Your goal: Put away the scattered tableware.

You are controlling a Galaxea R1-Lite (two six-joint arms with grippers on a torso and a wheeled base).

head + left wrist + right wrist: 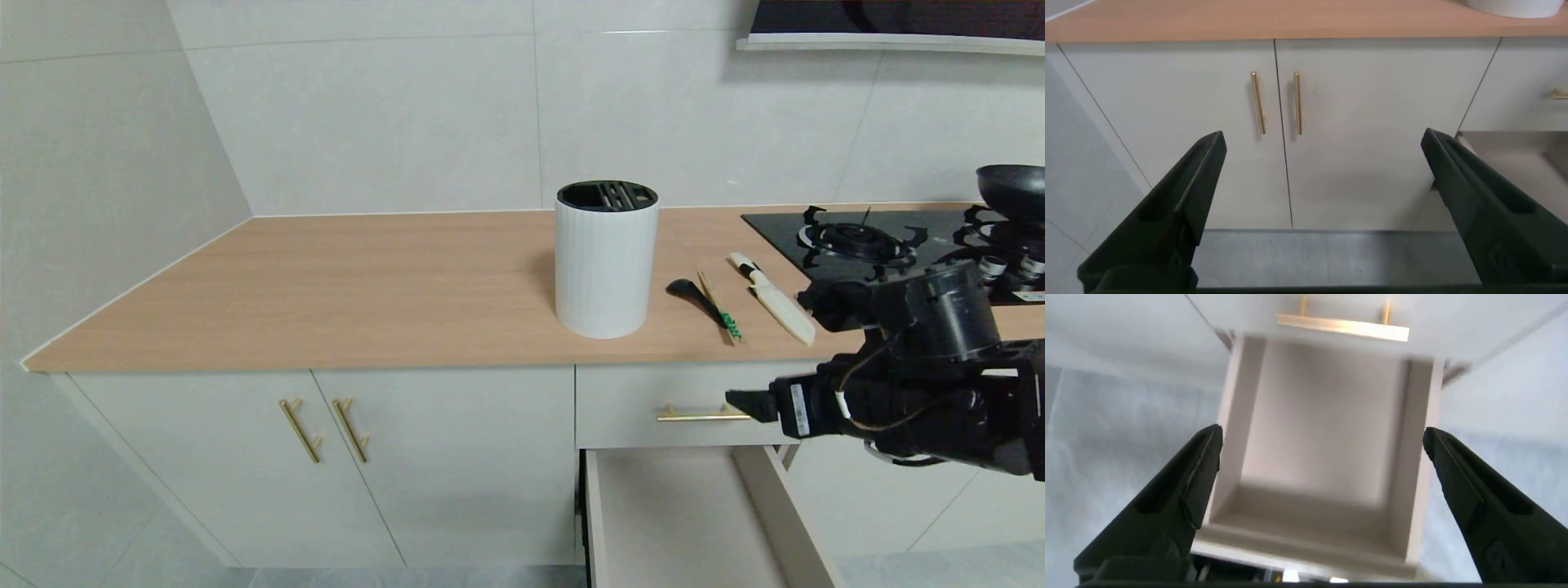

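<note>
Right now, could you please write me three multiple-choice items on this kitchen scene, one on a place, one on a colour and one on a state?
1. Where does the knife lie? A in a sink; B on the counter between the chopsticks and the stove; C on a plate.
2. What colour is the spoon? A red; B white; C black.
3. How is the lower drawer? A shut; B pulled open; C taken out.
Answers: 1 B, it rests on the wood right of the chopsticks; 2 C, it is dark all over; 3 B, its bare inside shows.
</note>
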